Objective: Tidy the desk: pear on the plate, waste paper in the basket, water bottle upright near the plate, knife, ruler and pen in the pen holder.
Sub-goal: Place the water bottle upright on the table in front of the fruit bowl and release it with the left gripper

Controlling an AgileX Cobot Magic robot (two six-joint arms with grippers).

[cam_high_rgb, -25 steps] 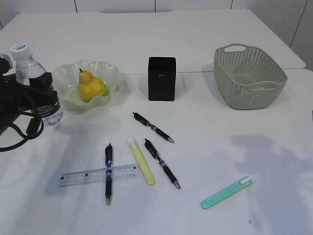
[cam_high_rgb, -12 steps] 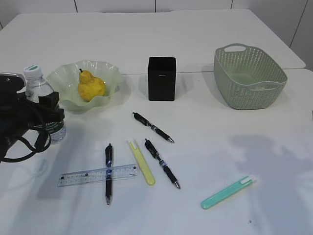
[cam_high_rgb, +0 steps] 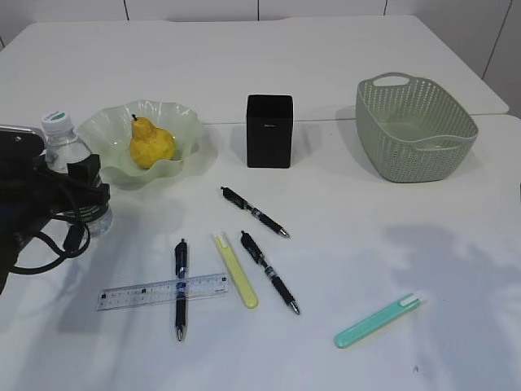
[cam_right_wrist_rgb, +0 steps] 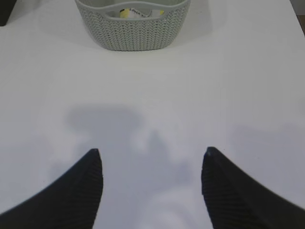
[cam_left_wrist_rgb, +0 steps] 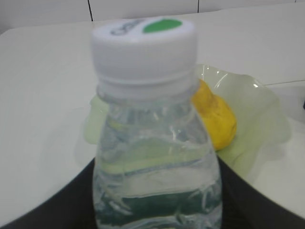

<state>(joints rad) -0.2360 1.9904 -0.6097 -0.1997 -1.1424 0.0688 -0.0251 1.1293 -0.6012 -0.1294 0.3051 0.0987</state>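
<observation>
At the left edge of the desk [cam_high_rgb: 342,244], the water bottle [cam_high_rgb: 75,175] stands upright just beside the plate [cam_high_rgb: 183,122], clamped between the jaws of the left gripper [cam_high_rgb: 81,191]; the left wrist view shows its white cap [cam_left_wrist_rgb: 144,51] and clear body filling the space between the dark fingers [cam_left_wrist_rgb: 71,200]. Whether the bottle's base touches the tabletop cannot be told. The pear [cam_high_rgb: 151,145] lies in the wavy pale green plate, stem up. To the right of the plate, near the middle of the desk, stands the black pen holder [cam_high_rgb: 269,130], and well to its right the sage green basket [cam_high_rgb: 417,130]. In the right wrist view a bit of yellow and white waste paper [cam_right_wrist_rgb: 133,13] shows over the basket's rim, lying inside.

On the near half of the desk lie three black pens: one [cam_high_rgb: 254,212] nearest the pen holder, a second [cam_high_rgb: 270,272] below it, and a third [cam_high_rgb: 180,287] lying across the clear ruler [cam_high_rgb: 163,291]. A yellow knife [cam_high_rgb: 235,270] rests between the second and third pens, and a teal knife [cam_high_rgb: 379,321] lies apart on the right.

The right gripper [cam_right_wrist_rgb: 150,176] hangs over bare tabletop in front of the basket, its jaws apart and holding nothing.
</observation>
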